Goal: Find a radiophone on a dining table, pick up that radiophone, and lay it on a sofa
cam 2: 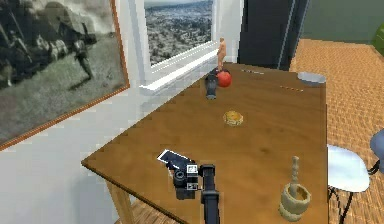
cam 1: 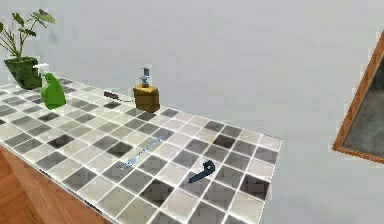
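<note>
**Gripper at the wooden table's near corner, beside a flat phone-like slab**

In the forward view we look down on a counter (cam 1: 215, 140) tiled in glossy squares of grey, white and charcoal, with a wooden front below. At its far left stands a leafy potted plant (cam 1: 20, 55) in a green pot, and next to it a translucent green spray bottle (cam 1: 52, 90). Further along sits a squat amber soap dispenser (cam 1: 147, 95) with a pump top. A slim dark utensil (cam 1: 201, 172) lies on the tiles nearer us. A wooden frame (cam 1: 366, 100) slants in at the right edge against the plain grey wall.

In the arm side view we see a dining table (cam 2: 270, 145) of smooth brown wood. The arm (cam 2: 211, 205) rises from the bottom edge, and its gripper (cam 2: 177, 168) sits at the near corner. The radiophone (cam 2: 172, 157), a small flat rectangle with a dark face and white edging, lies on the tabletop right at the gripper. We cannot tell whether the gripper holds anything, nor how its fingers are set.

Further out on the table are a round golden bread roll (cam 2: 233, 119), a red apple (cam 2: 225, 77) and a dark cylinder (cam 2: 212, 89). A turned wooden mortar with pestle (cam 2: 293, 197) stands near the right edge. A white chair (cam 2: 346, 166) stands beside the table.
</note>
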### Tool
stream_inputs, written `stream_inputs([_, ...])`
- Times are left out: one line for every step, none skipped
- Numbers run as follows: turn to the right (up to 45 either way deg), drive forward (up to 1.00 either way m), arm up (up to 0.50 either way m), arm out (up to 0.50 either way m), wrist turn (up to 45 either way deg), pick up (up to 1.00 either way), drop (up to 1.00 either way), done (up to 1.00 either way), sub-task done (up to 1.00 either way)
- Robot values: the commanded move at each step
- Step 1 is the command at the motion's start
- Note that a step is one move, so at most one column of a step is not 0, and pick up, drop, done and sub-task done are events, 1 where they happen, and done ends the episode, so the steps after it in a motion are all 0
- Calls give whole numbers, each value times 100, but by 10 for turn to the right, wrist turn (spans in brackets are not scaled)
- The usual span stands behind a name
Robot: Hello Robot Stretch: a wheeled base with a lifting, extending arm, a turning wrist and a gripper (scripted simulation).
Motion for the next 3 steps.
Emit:
stream_inputs([0, 0, 0, 0, 0, 100, 0, 0, 0])
stream_inputs([0, 0, 10, 0, 0, 0, 0, 0, 0])
stream_inputs([0, 0, 22, 0, 0, 0, 0, 0, 0])
